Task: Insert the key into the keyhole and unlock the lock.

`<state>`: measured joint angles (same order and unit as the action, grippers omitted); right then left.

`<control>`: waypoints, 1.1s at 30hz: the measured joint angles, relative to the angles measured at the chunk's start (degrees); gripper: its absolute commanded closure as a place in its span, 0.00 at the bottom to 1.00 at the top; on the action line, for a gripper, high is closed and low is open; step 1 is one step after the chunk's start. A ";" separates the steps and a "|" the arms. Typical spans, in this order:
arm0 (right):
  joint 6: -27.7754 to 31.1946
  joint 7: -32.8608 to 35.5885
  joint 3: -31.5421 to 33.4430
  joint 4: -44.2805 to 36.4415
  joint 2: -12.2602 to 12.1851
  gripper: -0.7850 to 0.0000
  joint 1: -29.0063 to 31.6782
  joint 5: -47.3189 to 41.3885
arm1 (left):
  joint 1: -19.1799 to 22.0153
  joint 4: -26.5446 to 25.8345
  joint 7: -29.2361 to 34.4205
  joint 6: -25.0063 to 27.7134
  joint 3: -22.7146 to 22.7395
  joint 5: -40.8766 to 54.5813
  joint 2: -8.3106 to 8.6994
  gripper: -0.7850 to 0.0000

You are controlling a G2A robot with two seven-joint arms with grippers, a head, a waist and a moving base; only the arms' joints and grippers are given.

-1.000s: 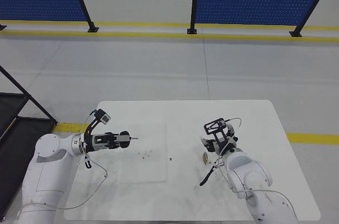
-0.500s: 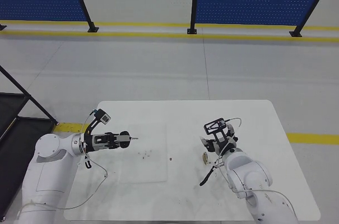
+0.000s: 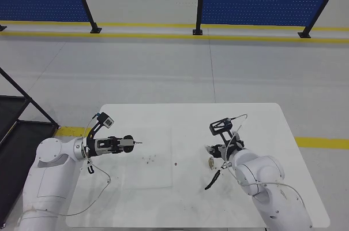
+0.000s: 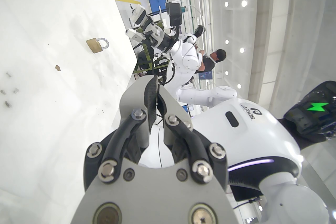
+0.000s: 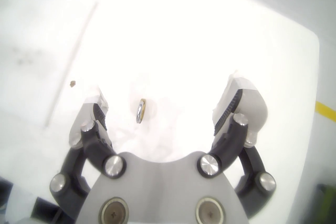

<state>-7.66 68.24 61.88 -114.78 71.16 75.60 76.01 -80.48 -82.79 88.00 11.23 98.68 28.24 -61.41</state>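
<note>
A small brass padlock (image 3: 210, 163) with a silver shackle stands upright on the white table (image 3: 266, 124), right of centre. My right gripper (image 3: 211, 153) hangs just above it, open, with the padlock (image 5: 141, 110) seen edge-on between its spread fingers (image 5: 237, 104). My left gripper (image 3: 131, 142) is over the table's left part, well away from the lock, pointing toward it. Its fingers (image 4: 155, 89) are pressed together, and a thin metal key tip (image 3: 139, 142) sticks out of them. In the left wrist view the padlock (image 4: 96, 44) lies far ahead.
A few dark specks (image 3: 148, 157) and a small brown crumb (image 3: 175, 164) lie between the two grippers. A black cable (image 3: 212, 180) trails beside the right arm. A black rack (image 3: 7, 133) stands off the table's left side.
My right arm has shifted slightly, its wrist lifting a little toward the table's far side over the padlock. The left arm and the padlock have stayed put.
</note>
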 measured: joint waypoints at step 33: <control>-1.05 15.97 -10.67 21.22 4.03 0.00 -13.15 -8.46 | 0.00 0.00 0.00 0.00 0.00 0.00 0.00 1.00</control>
<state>-8.71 84.22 51.21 -93.56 75.18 62.45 67.55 -80.48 -82.79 88.00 11.23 98.68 28.24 -61.41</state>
